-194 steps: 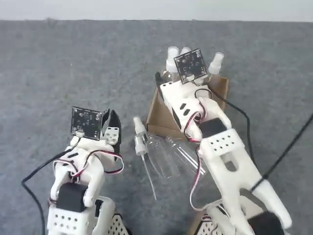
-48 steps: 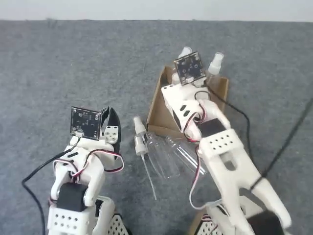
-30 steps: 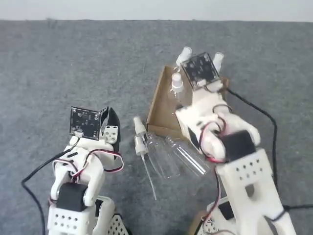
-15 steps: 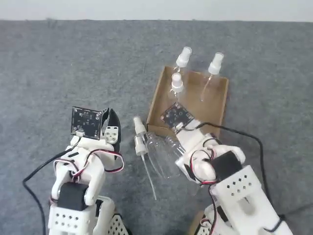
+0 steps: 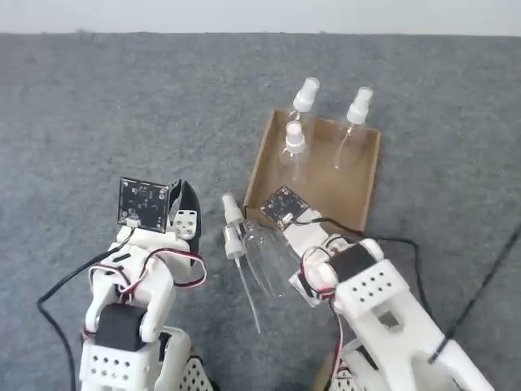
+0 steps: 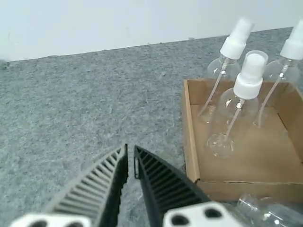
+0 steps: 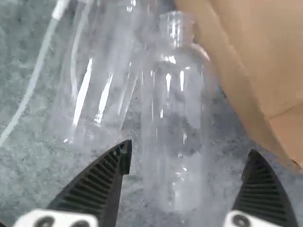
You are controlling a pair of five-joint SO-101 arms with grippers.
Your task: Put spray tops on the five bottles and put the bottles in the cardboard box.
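A cardboard box [image 5: 262, 163] holds three clear bottles standing with white spray tops [image 5: 294, 137]. Two uncapped clear bottles [image 5: 266, 254] lie side by side on the grey mat just in front of the box. My right gripper [image 7: 187, 158] is open, low over one lying bottle [image 7: 175, 113], with a finger on each side of its body. The second lying bottle [image 7: 97, 90] is beside it. Two loose spray tops [image 5: 232, 226] with thin tubes lie next to the bottles. My left gripper [image 6: 130, 158] is shut and empty, held above the mat left of the box [image 6: 191, 137].
The grey mat [image 5: 122, 106] spreads wide to the left and behind the box. A long dip tube [image 5: 248, 295] trails from the loose spray tops toward the front. The right arm's wrist [image 5: 330, 261] covers most of the right lying bottle.
The right arm pulled back from over the box and came down over the two lying bottles, uncovering the three capped bottles. The left arm has not moved.
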